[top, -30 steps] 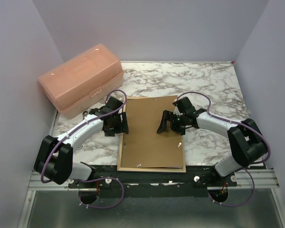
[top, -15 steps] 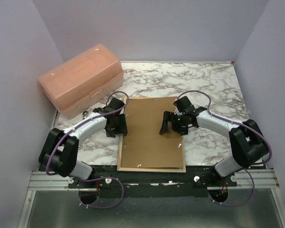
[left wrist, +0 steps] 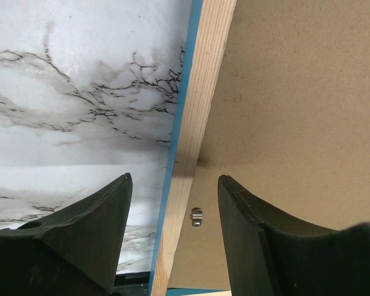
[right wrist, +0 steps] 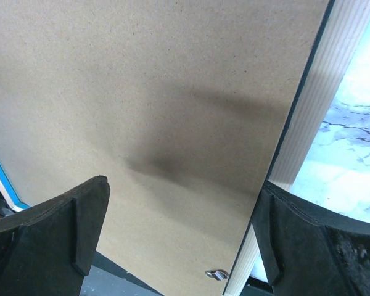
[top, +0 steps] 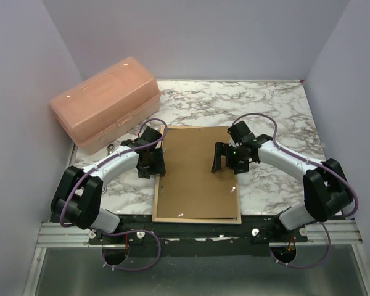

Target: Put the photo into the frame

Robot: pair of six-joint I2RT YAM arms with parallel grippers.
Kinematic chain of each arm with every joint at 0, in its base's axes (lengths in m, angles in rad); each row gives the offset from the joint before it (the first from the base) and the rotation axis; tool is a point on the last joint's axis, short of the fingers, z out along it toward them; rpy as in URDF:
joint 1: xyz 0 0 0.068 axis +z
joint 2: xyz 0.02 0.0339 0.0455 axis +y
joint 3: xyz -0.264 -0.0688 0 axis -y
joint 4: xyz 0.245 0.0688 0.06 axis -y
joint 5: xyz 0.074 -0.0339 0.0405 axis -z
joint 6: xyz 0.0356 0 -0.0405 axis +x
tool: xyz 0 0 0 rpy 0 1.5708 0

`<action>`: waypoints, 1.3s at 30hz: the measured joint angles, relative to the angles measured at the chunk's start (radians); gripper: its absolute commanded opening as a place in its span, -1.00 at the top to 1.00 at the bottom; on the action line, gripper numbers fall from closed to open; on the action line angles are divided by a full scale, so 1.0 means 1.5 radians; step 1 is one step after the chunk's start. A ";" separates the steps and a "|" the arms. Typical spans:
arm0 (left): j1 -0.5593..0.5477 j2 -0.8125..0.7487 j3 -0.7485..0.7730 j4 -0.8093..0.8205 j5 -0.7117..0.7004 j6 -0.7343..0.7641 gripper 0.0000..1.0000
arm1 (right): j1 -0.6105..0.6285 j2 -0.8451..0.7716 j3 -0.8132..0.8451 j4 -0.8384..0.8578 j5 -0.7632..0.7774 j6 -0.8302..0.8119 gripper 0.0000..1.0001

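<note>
Lying face down at the near edge of the table, the frame is shown as blue-edged pale wood around a brown backing board; the left pincer and right pincer are held spread.

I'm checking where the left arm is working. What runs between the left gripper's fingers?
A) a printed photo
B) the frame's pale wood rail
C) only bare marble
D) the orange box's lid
B: in the left wrist view the pale wood rail of the frame passes between the fingers of the left gripper.
</note>
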 measured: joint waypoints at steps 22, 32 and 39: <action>0.000 -0.010 0.000 -0.009 0.005 0.002 -0.18 | -0.003 -0.026 0.035 -0.070 0.147 -0.034 -1.00; 0.005 -0.006 -0.002 0.019 0.086 0.005 -0.32 | -0.049 -0.026 -0.049 -0.042 0.056 -0.034 -0.99; 0.020 0.007 -0.010 0.038 0.129 0.007 -0.30 | -0.049 0.007 -0.062 0.001 -0.003 -0.032 -0.99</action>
